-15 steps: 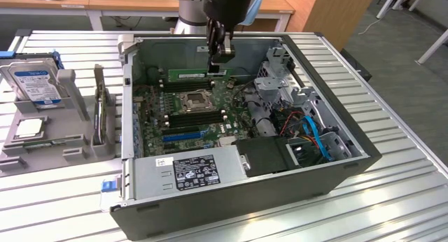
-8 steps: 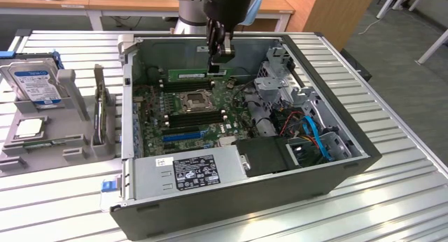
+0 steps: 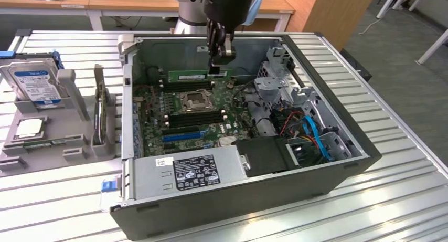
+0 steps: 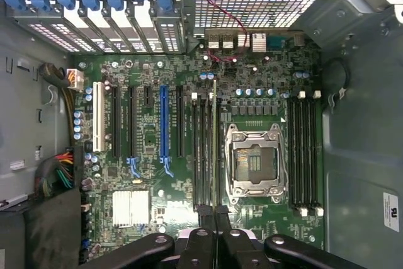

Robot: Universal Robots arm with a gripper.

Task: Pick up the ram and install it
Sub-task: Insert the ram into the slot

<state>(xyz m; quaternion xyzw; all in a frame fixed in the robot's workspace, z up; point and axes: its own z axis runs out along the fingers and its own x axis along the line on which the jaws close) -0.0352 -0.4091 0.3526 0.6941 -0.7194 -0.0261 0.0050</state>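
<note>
We have the gripper [image 3: 219,69] clamped on the ram [image 3: 186,74], pinching it at one end so the green stick runs out toward the exterior view's left. Long axis? Level, and parallel with the memory slots [image 3: 186,86] directly beneath it, on the near side of the CPU socket [image 3: 196,101] in that view. From the wrist we look straight down the ram's [image 4: 215,137] thin top edge (a sliver, really), lined up along the slot bank [image 4: 203,149] beside the socket. We judge it hovers well above, not seated; which slot exactly, we can't tell.
</note>
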